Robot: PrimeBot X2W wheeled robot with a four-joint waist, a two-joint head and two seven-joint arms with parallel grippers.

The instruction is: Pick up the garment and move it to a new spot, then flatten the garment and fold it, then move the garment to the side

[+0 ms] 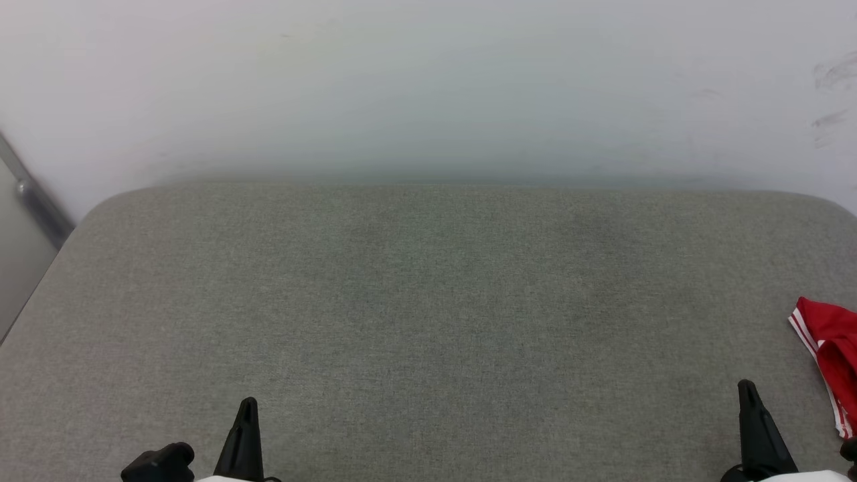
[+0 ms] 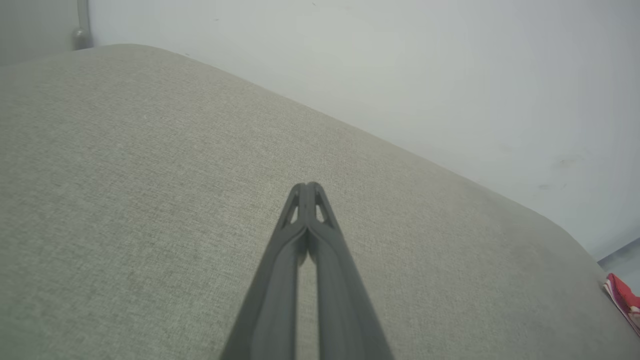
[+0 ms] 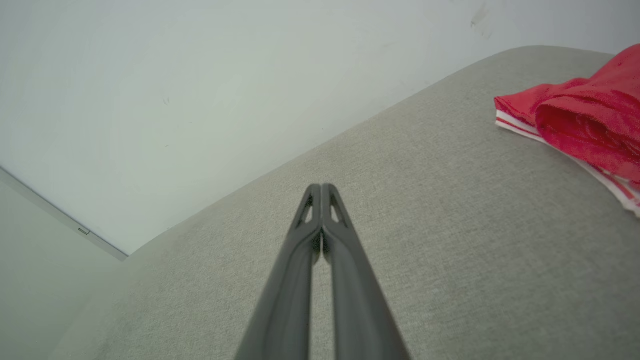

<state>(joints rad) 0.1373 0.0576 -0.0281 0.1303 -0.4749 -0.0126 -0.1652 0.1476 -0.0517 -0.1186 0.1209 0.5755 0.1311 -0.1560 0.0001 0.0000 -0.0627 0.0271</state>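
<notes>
Garment [image 1: 832, 338], red with red-white striped trim, lies bunched on the bench [image 1: 428, 301] at the bench's right edge, partly cut off in the head view. It also shows at the far right in the left wrist view [image 2: 622, 297] and at the upper right in the right wrist view [image 3: 585, 117]; no lettering readable. Right tool [image 1: 747, 389] [image 3: 320, 188] sits at the bench's near edge toward the right, near the garment but apart from it, fingers pressed together, gripping nothing. Left tool [image 1: 246, 404] [image 2: 306, 187] sits at the bench's near edge toward the left, fingers together, nothing held. Bench is covered in grey fabric with rounded far corners. Pale wall [image 1: 428, 87] rises behind the bench's far edge.
</notes>
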